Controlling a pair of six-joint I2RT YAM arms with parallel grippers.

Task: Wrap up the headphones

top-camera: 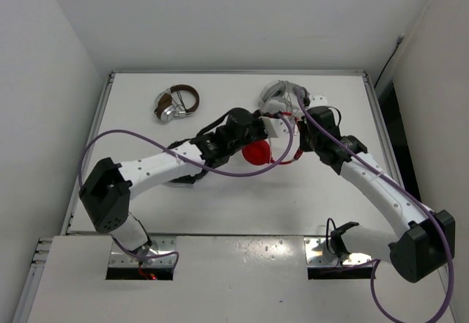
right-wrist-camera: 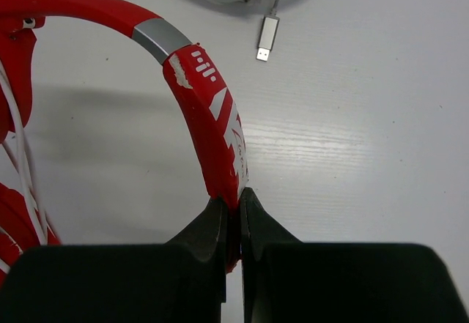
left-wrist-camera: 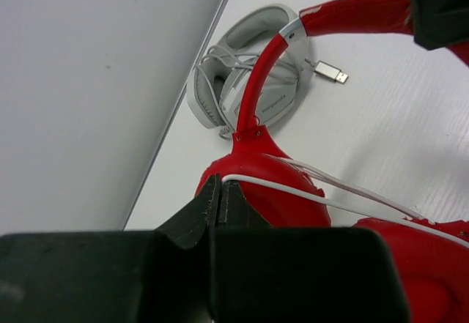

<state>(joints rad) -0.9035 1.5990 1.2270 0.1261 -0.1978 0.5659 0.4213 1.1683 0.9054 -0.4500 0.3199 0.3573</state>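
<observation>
Toward the tabletop's far right, my right gripper (right-wrist-camera: 233, 209) clamps the red headphones (top-camera: 256, 151) by the headband (right-wrist-camera: 212, 132), and my left gripper (left-wrist-camera: 218, 191) pinches their white cable (left-wrist-camera: 278, 189) at an earcup (left-wrist-camera: 264, 163). A few strands cross the cups, so I judge the wrapping only partly done.

Bright, even light; soft shadows; wrist foregrounds blurred.

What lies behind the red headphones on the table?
The white-grey headphones lie there with a bundled cable, and a USB plug beside them. The headband of the red headphones crosses in front and hides part of them.
</observation>
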